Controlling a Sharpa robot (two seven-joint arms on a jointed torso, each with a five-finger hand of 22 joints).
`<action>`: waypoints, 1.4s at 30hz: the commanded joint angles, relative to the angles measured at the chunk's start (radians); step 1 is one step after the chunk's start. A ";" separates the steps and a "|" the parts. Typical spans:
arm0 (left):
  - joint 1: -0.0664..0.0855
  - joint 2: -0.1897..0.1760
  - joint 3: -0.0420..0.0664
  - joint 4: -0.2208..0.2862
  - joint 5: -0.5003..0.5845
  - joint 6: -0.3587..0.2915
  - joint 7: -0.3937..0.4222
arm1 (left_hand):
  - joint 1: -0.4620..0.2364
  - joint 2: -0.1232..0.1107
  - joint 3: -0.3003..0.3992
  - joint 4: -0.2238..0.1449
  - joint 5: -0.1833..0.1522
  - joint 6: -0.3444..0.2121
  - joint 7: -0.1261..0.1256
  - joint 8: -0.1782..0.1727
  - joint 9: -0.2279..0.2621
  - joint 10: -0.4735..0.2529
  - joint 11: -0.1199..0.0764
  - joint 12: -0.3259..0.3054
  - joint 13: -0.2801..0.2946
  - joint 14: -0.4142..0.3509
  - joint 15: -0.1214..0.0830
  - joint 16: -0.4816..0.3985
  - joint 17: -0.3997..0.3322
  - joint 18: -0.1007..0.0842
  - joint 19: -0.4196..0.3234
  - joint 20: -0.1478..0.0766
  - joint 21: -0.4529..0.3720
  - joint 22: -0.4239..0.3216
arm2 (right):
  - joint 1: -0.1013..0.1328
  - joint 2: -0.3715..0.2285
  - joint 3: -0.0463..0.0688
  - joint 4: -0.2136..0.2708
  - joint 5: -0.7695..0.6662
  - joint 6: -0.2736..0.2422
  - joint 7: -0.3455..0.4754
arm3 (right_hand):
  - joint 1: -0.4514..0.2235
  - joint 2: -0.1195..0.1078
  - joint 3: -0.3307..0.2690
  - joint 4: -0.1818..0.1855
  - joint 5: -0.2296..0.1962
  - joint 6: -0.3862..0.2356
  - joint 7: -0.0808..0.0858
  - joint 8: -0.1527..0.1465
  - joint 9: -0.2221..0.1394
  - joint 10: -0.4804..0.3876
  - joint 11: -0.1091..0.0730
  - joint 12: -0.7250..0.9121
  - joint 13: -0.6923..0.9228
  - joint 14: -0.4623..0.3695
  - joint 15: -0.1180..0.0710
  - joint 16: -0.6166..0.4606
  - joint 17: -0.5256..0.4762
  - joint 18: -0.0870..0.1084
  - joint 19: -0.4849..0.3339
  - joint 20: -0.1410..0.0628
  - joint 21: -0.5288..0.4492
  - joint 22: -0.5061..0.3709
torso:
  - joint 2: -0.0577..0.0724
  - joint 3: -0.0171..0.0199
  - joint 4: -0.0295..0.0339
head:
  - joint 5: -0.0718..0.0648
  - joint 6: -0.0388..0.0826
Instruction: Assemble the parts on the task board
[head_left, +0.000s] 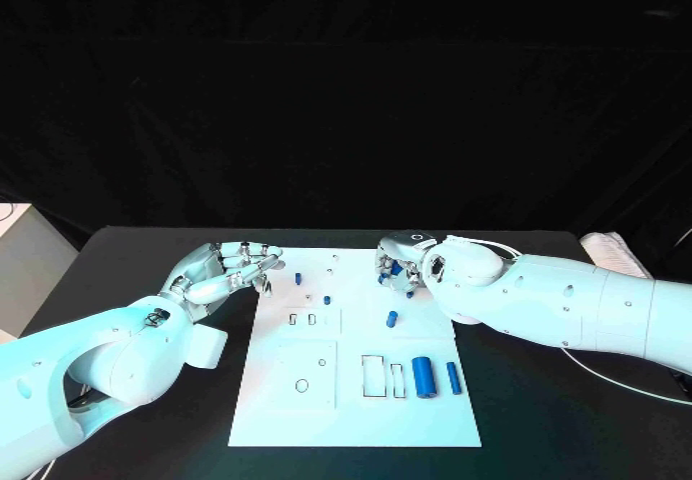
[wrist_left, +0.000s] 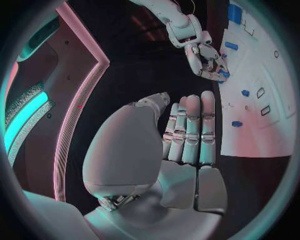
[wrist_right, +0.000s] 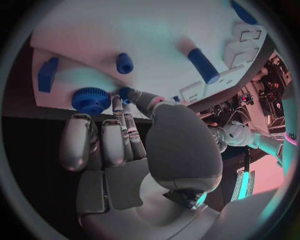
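I have the task board (head_left: 356, 395) flat at the middle of the black desk (head_left: 144, 260), with small blue parts scattered over it.

Right hand (head_left: 400, 268): it sits at the board's far edge. In the right wrist view, fingertips (wrist_right: 125, 95) touch a small blue piece just beside the blue gear (wrist_right: 91, 99). I cannot tell whether that piece is pinched or only touched.

Left hand (head_left: 231, 272): it hovers at the board's far left corner, over the desk edge of the plate. In the left wrist view, its fingers (wrist_left: 190, 130) lie straight and side by side with nothing in them; I read it as released.

Handling judgement: the parts look like rigid moulded plastic, light and smooth, so they will likely slide on the plate if nudged sideways. I would take the gear across its toothed rim, where the teeth give purchase. The large blue cylinder (head_left: 424, 376) lies near the board's near right, beside a thinner blue pin (head_left: 453, 377), both well apart from either hand; round stock may roll, so I would pinch across the middle of its length. A short blue peg (head_left: 391, 319) lies between the right hand and the cylinder.
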 joint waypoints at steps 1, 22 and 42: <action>0.001 0.002 0.001 0.002 -0.006 0.022 -0.002 | -0.005 0.002 0.006 0.000 -0.006 -0.002 -0.001 0.007 0.001 -0.004 -0.002 0.007 0.001 -0.006 0.000 0.004 0.001 0.005 -0.007 -0.002 0.006 0.001 | -0.001 0.001 0.000 -0.002 -0.017 0.024 -0.010 | 0.012 0.003 0.022 -0.012 0.011 0.010 -0.001 0.008 0.007 0.016 -0.004 0.004 -0.001 0.035 0.001 0.006 -0.003 -0.014 0.014 -0.001 0.037 0.047 | 0.001 -0.0005 0.0000 | -0.002 0.001; 0.001 0.002 0.001 0.004 -0.006 0.022 -0.006 | -0.007 0.005 0.010 -0.001 -0.008 -0.003 -0.001 0.009 0.006 -0.006 -0.002 0.011 0.005 -0.003 -0.001 0.015 0.004 0.005 -0.003 -0.003 0.025 0.012 | -0.003 -0.006 0.006 0.028 0.005 -0.176 -0.008 | -0.033 -0.011 0.037 -0.017 0.039 0.031 -0.011 0.034 0.039 0.060 -0.014 0.003 0.000 0.032 -0.006 0.013 -0.015 -0.031 0.030 -0.005 0.114 0.155 | 0.003 -0.0018 0.0034 | -0.001 0.003; 0.001 0.005 0.001 0.003 -0.004 -0.007 0.019 | -0.003 0.007 0.014 -0.005 -0.008 -0.001 -0.003 0.012 0.009 -0.004 -0.004 0.014 0.008 -0.003 -0.002 0.019 0.004 0.006 -0.005 -0.003 0.032 0.016 | 0.001 0.109 0.027 -0.065 0.026 -0.269 -0.014 | -0.035 -0.003 0.040 -0.016 0.017 0.033 -0.014 0.040 0.049 0.065 -0.017 0.001 0.000 0.030 -0.008 0.013 -0.020 -0.030 0.026 -0.006 0.114 0.154 | 0.005 -0.0043 0.0056 | 0.001 0.003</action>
